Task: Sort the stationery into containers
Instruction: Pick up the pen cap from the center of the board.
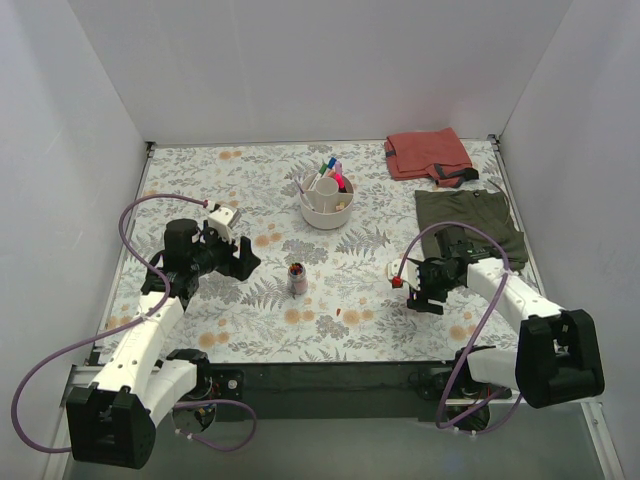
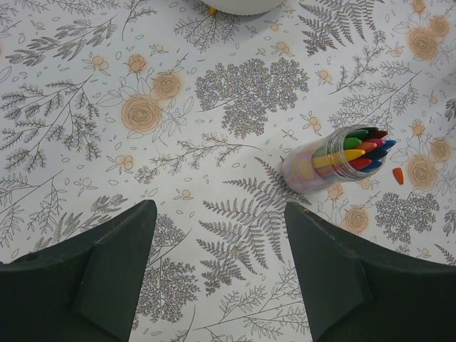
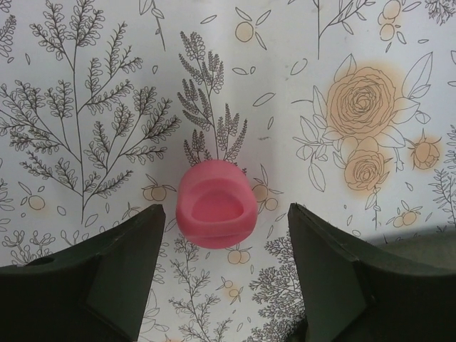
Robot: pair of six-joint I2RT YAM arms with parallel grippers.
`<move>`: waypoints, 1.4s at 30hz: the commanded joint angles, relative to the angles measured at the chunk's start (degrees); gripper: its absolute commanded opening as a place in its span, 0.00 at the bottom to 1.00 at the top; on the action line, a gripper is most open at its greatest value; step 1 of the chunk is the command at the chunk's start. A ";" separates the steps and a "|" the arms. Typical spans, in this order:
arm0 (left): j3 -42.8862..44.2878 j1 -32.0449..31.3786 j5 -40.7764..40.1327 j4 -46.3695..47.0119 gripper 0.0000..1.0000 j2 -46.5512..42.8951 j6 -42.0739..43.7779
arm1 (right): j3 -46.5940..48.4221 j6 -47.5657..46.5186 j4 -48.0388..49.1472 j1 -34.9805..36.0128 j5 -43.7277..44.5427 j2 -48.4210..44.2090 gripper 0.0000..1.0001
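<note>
The left arm [image 1: 150, 335] stands up from its base at the near left corner and leans forward, its white forearm sloping to a black wrist that bends rightward, toward the middle. The left end effector [image 1: 243, 262] points that way with its jaws spread wide; in the wrist view its two dark fingers [image 2: 85, 285] stand well apart, a broad gap between them. The right arm [image 1: 510, 290] reaches from the near right corner forward and to the left, lying low. The right end effector [image 1: 412, 287] faces left and tilts downward, likewise parted, its dark fingers [image 3: 92, 285] well apart.
</note>
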 commanded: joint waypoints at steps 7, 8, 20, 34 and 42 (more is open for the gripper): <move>-1.03 0.26 0.31 1.19 0.73 0.27 0.05 | -0.89 -0.98 3.16 -0.01 -1.77 1.88 0.72; -1.03 0.26 0.40 1.19 0.73 0.35 -0.04 | -0.98 -0.98 3.16 0.08 -1.77 2.31 0.70; -6.12 -2.53 7.35 10.84 0.76 -5.53 -8.36 | 1.03 0.51 -0.17 -0.18 1.83 -1.00 0.27; -20.44 -20.22 -9.79 34.13 0.78 -9.39 -18.23 | 30.47 21.60 -4.40 -0.18 -0.72 9.25 0.26; -23.89 -24.69 -15.56 44.24 0.78 -3.09 -16.04 | 35.05 25.39 -4.22 0.25 -0.45 13.83 0.25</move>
